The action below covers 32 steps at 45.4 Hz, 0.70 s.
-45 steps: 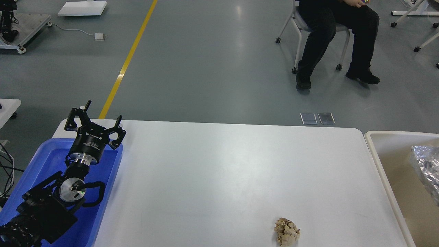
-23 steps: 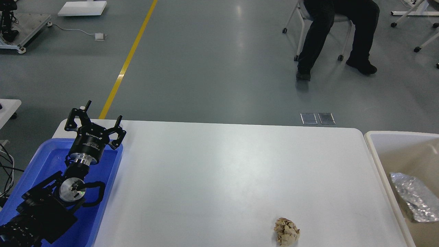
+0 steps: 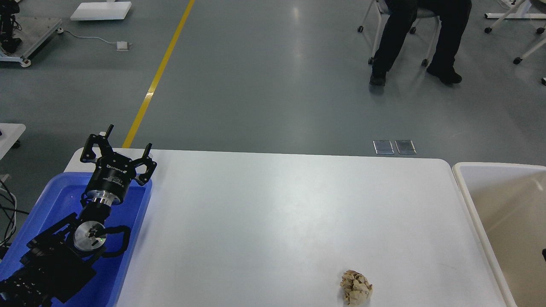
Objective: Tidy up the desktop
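Nearest to the robot, close to the front edge of the desktop (image 3: 273,213), a crumpled ball of brown paper (image 3: 356,288) lies by itself, the only loose thing on the white surface. It sits toward the right side, near the beige tub (image 3: 469,192) that stands against the desktop's right end, and well apart from the blue tray (image 3: 136,213) at the left end. The right gripper is not in view; only a tiny dark bit shows at the right edge of the picture, and I cannot say what it is. If the right arm goes for the paper, I'd worry about two things: the wad is light and springy, so fingers closing off-centre could flick it away, perhaps over the near edge; and it lies so close to that edge that a low approach might push it off before it is caught. Over on the left, the left gripper (image 3: 116,150) hangs above the far corner of the blue tray with its fingers spread and nothing between them. A long reach from there across to the paper looks awkward to me, and a sweep back could knock the tray's rim. Farther off, past the table, a seated person (image 3: 420,38) is on the grey floor to the right of the yellow line (image 3: 158,76), well clear.
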Available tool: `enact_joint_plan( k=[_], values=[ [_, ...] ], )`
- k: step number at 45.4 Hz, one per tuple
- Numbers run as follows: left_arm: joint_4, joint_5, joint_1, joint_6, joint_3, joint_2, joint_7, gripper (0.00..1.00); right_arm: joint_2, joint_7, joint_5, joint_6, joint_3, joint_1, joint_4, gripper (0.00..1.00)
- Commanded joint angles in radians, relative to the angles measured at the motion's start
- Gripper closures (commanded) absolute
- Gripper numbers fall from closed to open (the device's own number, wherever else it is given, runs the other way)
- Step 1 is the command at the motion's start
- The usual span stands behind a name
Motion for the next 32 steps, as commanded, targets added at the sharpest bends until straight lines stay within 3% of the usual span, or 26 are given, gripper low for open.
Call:
enact_joint_plan(
  k=[1,7,17,32],
  values=[
    [0.0,-0.001,-0.002,0.003,0.001,0.0,-0.001,0.0,-0.152,-0.001,0.016,0.088,0.262,0.086,0.326,0.01],
    [0.0,-0.001,-0.002,0.003,0.002,0.0,-0.001,0.0,-0.183,-0.001,0.105,0.204,0.381,0.076,0.489,0.01],
    [0.0,-0.001,-0.002,0.003,0.002,0.0,-0.001,0.0,-0.037,-0.001,0.286,0.451,0.457,0.073,0.486,0.01],
    [0.0,-0.001,-0.002,0.003,0.002,0.0,-0.002,0.0,0.26,0.001,0.291,0.465,0.61,0.04,0.489,0.0]
  ],
)
